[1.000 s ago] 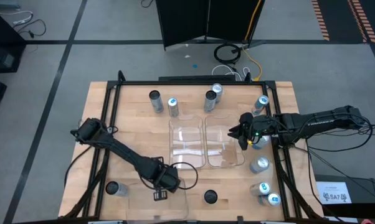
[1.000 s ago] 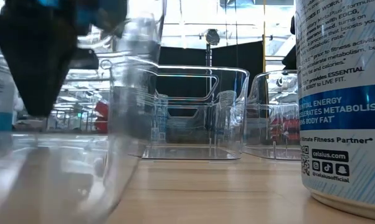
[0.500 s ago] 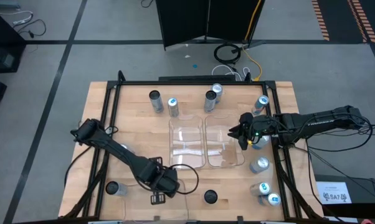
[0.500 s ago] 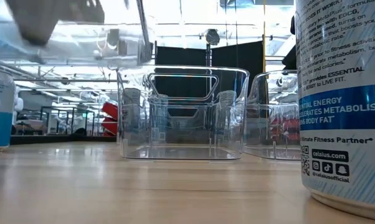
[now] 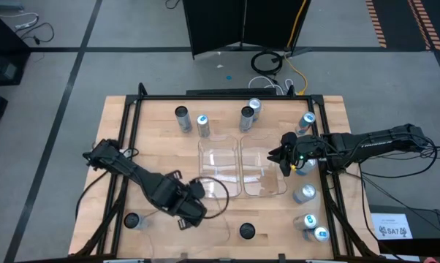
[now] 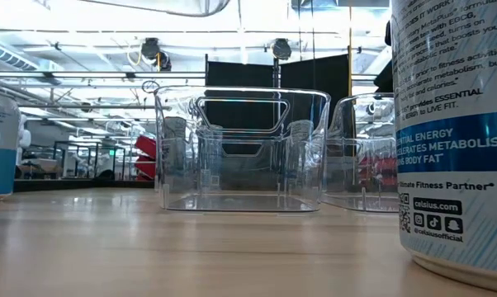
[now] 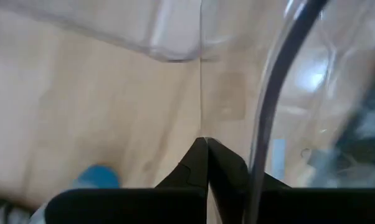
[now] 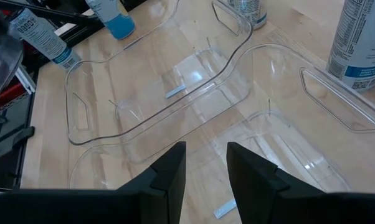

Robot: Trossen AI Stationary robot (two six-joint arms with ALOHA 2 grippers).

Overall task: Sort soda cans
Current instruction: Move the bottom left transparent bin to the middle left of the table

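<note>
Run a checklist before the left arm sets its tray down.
1. Left gripper shut on the tray: ok.
2. Tray lifted off the table: ok.
3. Right gripper open and empty, hovering over the middle trays: ok.
4. Middle trays empty: ok.
5. Nearest can stands apart from the held tray: ok.
6. How firm the grip is: cannot tell.
</note>
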